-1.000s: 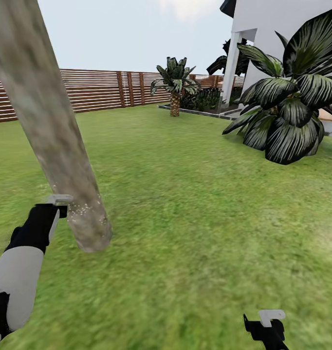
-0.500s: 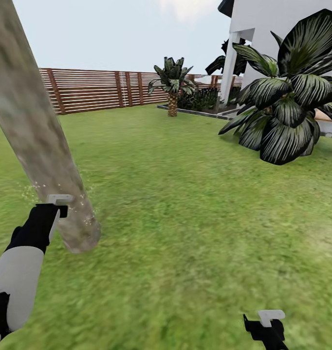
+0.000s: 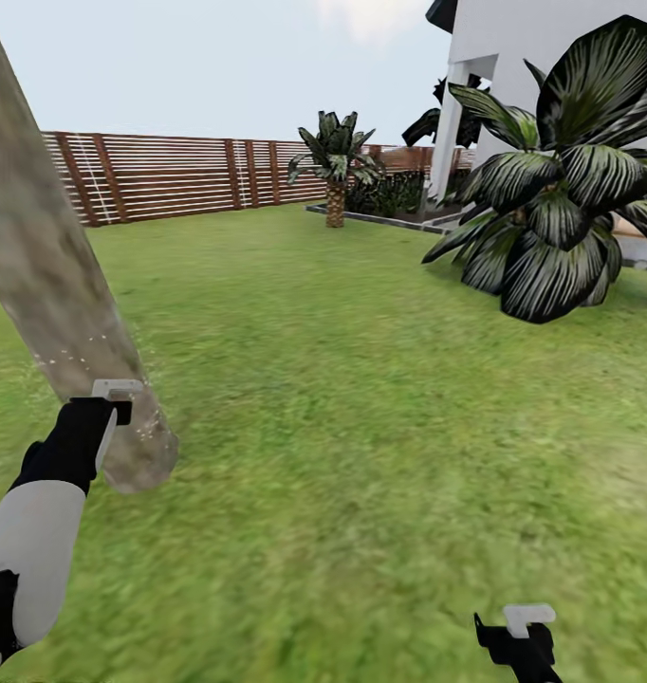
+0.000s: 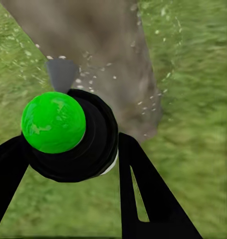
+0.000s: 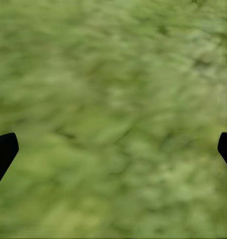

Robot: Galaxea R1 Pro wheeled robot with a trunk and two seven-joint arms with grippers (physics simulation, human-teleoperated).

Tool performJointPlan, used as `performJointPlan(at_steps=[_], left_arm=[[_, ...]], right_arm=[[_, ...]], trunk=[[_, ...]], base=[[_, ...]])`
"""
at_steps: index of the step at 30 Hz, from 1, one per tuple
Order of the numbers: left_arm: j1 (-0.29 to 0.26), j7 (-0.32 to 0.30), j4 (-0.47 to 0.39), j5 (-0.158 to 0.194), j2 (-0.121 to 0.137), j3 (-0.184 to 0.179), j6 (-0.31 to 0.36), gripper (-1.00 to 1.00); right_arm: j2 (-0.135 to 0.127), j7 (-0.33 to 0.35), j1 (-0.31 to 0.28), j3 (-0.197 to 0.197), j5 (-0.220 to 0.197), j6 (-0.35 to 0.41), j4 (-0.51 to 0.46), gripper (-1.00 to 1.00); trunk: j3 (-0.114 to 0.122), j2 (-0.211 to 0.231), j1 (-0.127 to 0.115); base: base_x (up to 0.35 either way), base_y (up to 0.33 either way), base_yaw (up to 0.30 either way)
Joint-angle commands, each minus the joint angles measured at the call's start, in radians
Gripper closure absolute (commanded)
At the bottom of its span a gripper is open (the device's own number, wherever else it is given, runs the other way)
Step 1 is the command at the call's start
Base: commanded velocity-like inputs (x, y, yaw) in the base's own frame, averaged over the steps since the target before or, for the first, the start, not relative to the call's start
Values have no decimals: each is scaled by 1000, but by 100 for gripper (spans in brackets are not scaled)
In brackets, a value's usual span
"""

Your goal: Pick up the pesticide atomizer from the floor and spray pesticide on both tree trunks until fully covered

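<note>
My left gripper (image 3: 113, 402) is shut on the pesticide atomizer (image 4: 68, 134), a dark round bottle that here shows a bright green top. Its grey nozzle (image 4: 61, 74) points at the tree trunk (image 4: 108, 50) close ahead. That trunk (image 3: 58, 304) is a thick, mottled grey-beige column leaning across the left of the head view, its base in the grass beside my left hand. Small white specks dot its lower part. My right gripper (image 3: 521, 628) hangs low at the right, open over bare grass (image 5: 113, 99), its fingertips (image 5: 3, 152) far apart.
Green lawn (image 3: 361, 398) stretches ahead. A big dark-leaved palm (image 3: 551, 218) stands at the right before the white house (image 3: 551, 57). A small palm (image 3: 335, 166) and a brown slatted fence (image 3: 172, 175) close the far side.
The far scene has barely shifted, but the camera moved: the trunk now sits further left and more fence shows. Both arms hold the same place in view. The specks on the trunk have changed.
</note>
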Motion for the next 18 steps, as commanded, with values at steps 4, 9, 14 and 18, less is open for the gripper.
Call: performJointPlan(at_steps=[4,9,14,18], left_arm=[[0,4,0,-1,-1,0,-2,100],[4,8,9,-2,-1,6,-4,100],[49,11,15,-2,0,11,-4,100],[95,11,16,0,-3,9,-4,100]], right_arm=[[0,0,0,0,-1,0,0,-100],[0,0,0,0,-1,1,0,-100],[0,0,0,0,-1,1,0,-100],[0,0,0,0,-1,0,0,-100]], trunk=[[0,0,0],[0,0,0],[0,0,0],[0,0,0]], base=[[177,-238,256],[234,-190,250],[260,-164,37],[270,-140,1]])
